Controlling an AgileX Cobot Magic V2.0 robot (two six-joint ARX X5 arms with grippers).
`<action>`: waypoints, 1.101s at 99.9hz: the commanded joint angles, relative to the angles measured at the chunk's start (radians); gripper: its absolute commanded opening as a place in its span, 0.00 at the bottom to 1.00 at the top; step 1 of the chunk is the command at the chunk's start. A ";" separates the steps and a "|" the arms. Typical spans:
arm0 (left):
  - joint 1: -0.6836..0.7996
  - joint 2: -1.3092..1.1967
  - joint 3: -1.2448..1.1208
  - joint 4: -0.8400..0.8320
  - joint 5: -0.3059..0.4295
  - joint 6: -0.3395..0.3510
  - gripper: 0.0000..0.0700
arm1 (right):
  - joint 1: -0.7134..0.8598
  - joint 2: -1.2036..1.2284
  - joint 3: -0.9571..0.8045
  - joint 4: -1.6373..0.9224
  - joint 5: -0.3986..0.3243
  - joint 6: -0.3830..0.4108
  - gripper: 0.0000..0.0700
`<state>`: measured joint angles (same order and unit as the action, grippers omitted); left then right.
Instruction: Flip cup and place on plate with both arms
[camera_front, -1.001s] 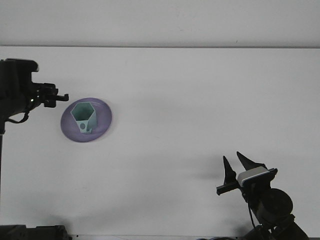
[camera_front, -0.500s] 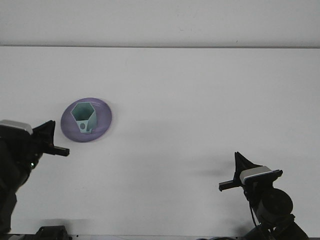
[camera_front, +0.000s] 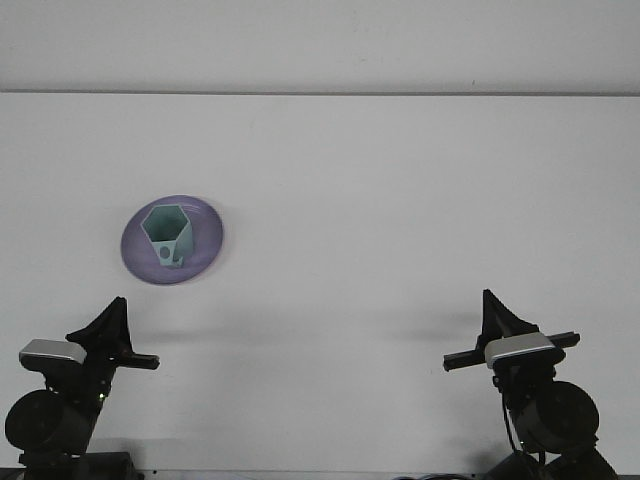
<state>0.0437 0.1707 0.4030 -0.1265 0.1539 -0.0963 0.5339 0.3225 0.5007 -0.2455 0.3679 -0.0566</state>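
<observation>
Arms sit low at the near edge of the white table (camera_front: 400, 200), one in each bottom corner of the front view, both drawn in close to the robot with their dark round wrist housings fully in view above the lower border. The left black gripper (camera_front: 108, 318) points its tapered tip away from the robot, a thin black bar sticking out sideways just behind it and a pale grey block on its outer side; the fingers overlap into a single dark wedge, so whether they are parted or closed cannot be told. The right black gripper (camera_front: 492, 308) stands in the same way, a pale grey block and a thin crossbar just behind its tip, and its fingers also merge into one pointed shape, so their state cannot be told either. Neither gripper holds or touches anything. No writing or label can be read on either arm. The pale green hexagonal plastic cup (camera_front: 166, 234) stands upright with its opening facing up on the round lilac plate (camera_front: 205, 240), which lies ahead of the left gripper and slightly to its right, well apart from it, and far ahead and to the left of the right gripper. A small detail on the cup's near side is too small to make out.
</observation>
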 joint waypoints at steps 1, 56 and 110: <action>0.001 0.000 0.011 0.015 -0.005 -0.022 0.02 | 0.003 0.004 0.002 -0.011 0.000 0.005 0.00; 0.001 -0.002 0.011 0.017 -0.004 -0.022 0.02 | 0.003 0.004 0.002 -0.009 -0.001 0.004 0.00; -0.071 -0.134 -0.302 0.291 -0.180 0.182 0.02 | 0.003 0.004 0.002 -0.008 -0.001 0.005 0.00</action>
<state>-0.0284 0.0521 0.1181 0.1417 -0.0189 0.0616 0.5327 0.3225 0.5007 -0.2634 0.3668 -0.0555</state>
